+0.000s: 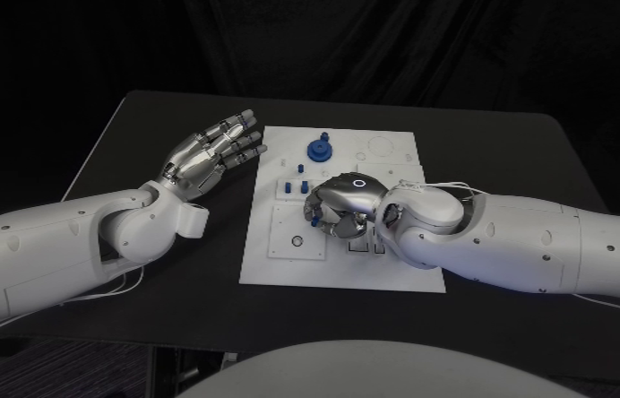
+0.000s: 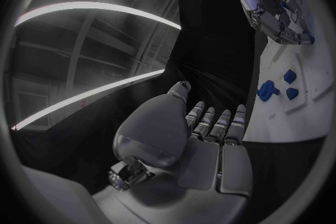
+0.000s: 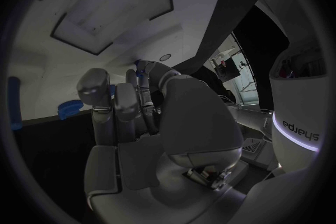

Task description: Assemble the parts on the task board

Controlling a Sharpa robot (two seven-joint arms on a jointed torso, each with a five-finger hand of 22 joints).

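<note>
The white task board (image 1: 388, 160) lies mid-table. A round blue part (image 1: 319, 151) stands near its far edge, with three small blue parts (image 1: 286, 186) closer in. In the left wrist view these are the round part (image 2: 268, 90) and small parts (image 2: 289, 75) on the board (image 2: 294, 117). My right hand (image 1: 339, 206) is curled down over the board's middle. Its fingertips (image 3: 138, 75) pinch a small blue part (image 3: 145, 65). My left hand (image 1: 213, 151) hovers off the board's far left corner, fingers spread and holding nothing.
The black table (image 1: 155, 129) extends around the board on all sides. My right forearm (image 1: 517, 237) lies across the board's near right corner. A recessed outline (image 3: 112, 5) marks the board ahead of the right hand.
</note>
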